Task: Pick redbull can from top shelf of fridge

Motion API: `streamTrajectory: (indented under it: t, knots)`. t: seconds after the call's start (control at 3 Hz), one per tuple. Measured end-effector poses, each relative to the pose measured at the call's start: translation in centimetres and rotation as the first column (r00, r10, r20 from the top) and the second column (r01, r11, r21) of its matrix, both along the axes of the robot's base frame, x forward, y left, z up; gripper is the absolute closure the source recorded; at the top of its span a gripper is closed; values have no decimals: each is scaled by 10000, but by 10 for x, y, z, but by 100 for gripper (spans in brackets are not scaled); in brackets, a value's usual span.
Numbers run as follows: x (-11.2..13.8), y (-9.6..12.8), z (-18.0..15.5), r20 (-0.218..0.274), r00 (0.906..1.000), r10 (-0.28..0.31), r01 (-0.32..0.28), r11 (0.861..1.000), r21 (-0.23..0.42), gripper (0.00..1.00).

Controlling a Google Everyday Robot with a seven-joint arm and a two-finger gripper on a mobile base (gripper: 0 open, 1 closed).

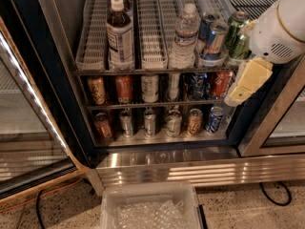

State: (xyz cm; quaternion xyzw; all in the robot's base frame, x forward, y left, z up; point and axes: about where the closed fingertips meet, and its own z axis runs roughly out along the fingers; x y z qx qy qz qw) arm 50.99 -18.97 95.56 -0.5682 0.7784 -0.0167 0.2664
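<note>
Blue-and-silver redbull can (pixel 215 38) stands at the front of a right lane on the top shelf (pixel 151 37) of the fridge (pixel 62 94), and the pale gripper (pixel 240 89) hangs lower right of it, whether open I cannot tell.

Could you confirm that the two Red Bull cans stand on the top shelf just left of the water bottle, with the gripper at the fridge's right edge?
No: the camera view shows the Red Bull cans just right of the water bottle, not left. The rest holds: they stand on the top shelf, and the gripper is at the right edge of the fridge.
</note>
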Motion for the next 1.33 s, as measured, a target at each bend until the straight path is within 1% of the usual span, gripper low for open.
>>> streamTrajectory:
  t: [0.33, 0.67, 1.0, 1.33]
  knots:
    - [1, 1, -4, 32, 9999, -166, 166, 9998, 83, 0]
    - [8, -15, -31, 13, 9954, -958, 950, 9893, 1105, 0]
    - [18, -29, -48, 608, 9839, -1679, 1474, 9557, 2547, 0]
    - [32, -38, -46, 1503, 9636, -2213, 1510, 9138, 3772, 0]
